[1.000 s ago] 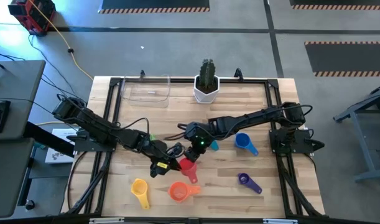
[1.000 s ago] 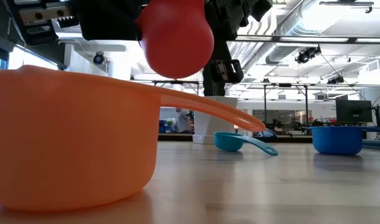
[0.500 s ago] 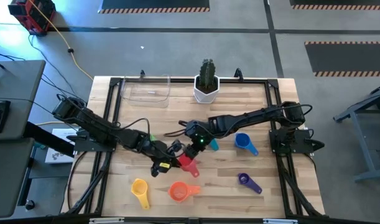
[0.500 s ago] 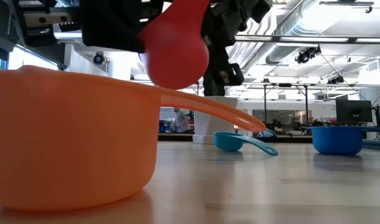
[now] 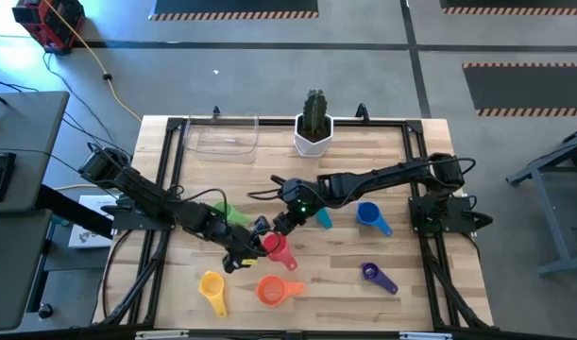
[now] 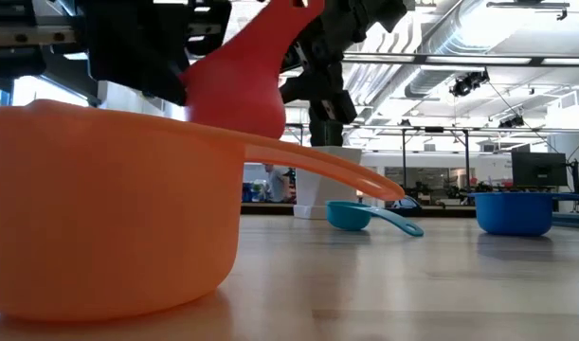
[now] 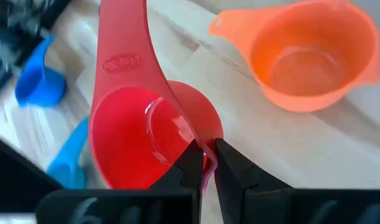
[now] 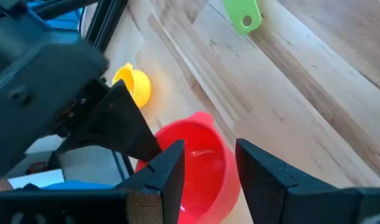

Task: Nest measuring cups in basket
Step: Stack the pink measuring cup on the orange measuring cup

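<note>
the red cup was held off the bench by the left hand, whose fingers were pinched together on one thin spot of the cup's rim, the handle sticking out well past the grip. the right hand hung just beside and above the same cup with its fingers spread apart and nothing between them.

a pinch on so little rim was judged weak: the cup could have swung about the grip, or slipped out and dropped to the bench, where the orange cup lay just below the left hand. with the two hands so near each other, any move of one could have knocked the other or struck the cup's long handle.

the basket stood well away from both hands at the far edge of the bench, beside the cactus pot, with no cup seen in it, so a long carry remained on this grip. the yellow cup, green cup, teal cup, blue cup and purple cup lay scattered around the hands, and a low carry could have swept one aside.
</note>
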Action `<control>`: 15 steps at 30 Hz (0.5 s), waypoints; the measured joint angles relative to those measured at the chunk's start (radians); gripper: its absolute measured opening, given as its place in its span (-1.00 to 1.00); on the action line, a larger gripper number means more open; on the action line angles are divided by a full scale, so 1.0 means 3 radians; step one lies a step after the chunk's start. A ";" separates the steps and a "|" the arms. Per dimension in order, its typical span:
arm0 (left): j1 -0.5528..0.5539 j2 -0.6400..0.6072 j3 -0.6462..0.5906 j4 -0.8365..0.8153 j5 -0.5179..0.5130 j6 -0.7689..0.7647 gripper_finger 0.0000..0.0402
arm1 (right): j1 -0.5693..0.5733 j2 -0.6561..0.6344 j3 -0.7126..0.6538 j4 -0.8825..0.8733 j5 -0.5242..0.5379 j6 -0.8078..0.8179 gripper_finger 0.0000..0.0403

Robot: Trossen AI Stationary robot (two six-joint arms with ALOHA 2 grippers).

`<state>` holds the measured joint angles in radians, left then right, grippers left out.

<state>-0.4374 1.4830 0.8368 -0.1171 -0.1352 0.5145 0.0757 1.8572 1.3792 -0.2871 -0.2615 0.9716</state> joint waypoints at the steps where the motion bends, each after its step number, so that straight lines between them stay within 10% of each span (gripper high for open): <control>1: -0.0023 0.0000 0.0000 -0.0017 -0.0049 -0.0164 -0.94 | 0.0002 0.0000 0.0000 -0.0001 0.0003 0.0031 -0.33; 15: -0.0324 -0.0017 0.0626 -0.1116 -0.0577 -0.1923 -0.93 | -0.0033 0.0001 0.0824 -0.0919 0.0673 -0.0025 -0.33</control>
<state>-0.5344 1.4780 1.0245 -0.4520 -0.3081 -0.0624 0.0660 1.8574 1.6264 -0.5628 -0.0597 0.9641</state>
